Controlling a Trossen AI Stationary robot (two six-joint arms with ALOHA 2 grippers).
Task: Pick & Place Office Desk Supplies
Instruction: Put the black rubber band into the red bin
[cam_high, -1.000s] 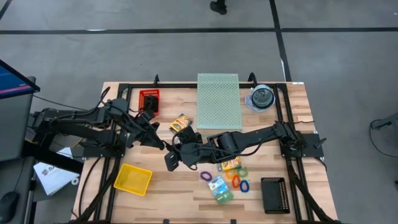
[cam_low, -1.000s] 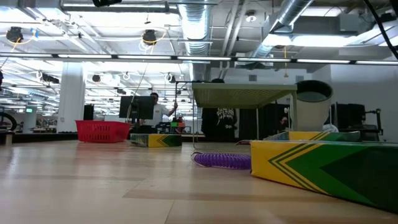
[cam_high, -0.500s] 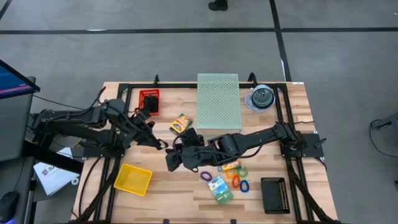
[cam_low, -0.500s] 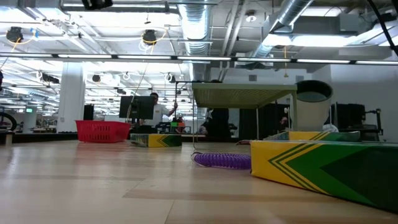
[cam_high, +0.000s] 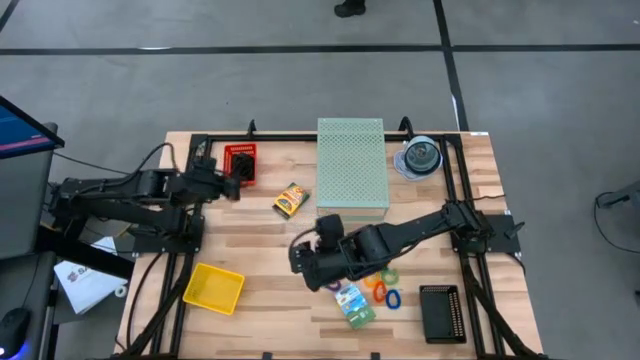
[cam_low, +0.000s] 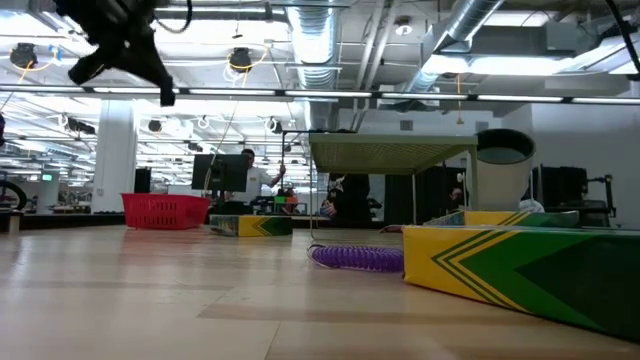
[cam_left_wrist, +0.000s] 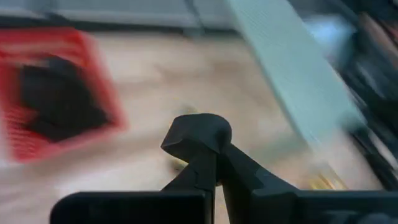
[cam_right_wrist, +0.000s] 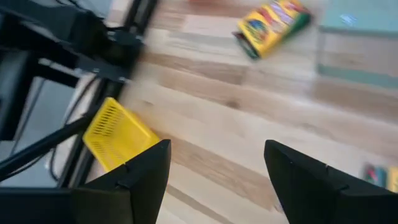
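My left gripper (cam_high: 235, 187) hangs beside the red basket (cam_high: 241, 160) at the far left, shut on a black binder clip (cam_left_wrist: 199, 134). The basket (cam_left_wrist: 56, 93) holds more black clips. My right gripper (cam_high: 297, 258) stands open over mid-table, with nothing between its fingers (cam_right_wrist: 214, 149). A yellow-orange box (cam_high: 290, 199) lies flat on the wood between the two grippers. Coloured elastic loops (cam_high: 382, 293) and a green-blue packet (cam_high: 355, 304) lie by the right arm near the front edge. A purple loop (cam_low: 355, 257) shows in the low view. My left gripper pinches the binder clip's lower part (cam_left_wrist: 208, 163) between its two fingertips. The clip's body sticks out beyond the tips. It is lifted clear of the table, and the fingers reach out from the table's left side.
The pale green perforated box (cam_high: 352, 163) stands at the far middle, with the clear disc spindle (cam_high: 421, 157) to its right. A yellow basket (cam_high: 213, 288) sits near the front left and a black tray (cam_high: 440, 313) at the front right. A second yellow-green box (cam_low: 520, 265) lies close in the low view.
The two grippers met at mid-table and have parted. My left gripper has drawn back toward the table's left and far edge, up beside the red basket, still shut. My right gripper has pulled back toward the right and near edge.
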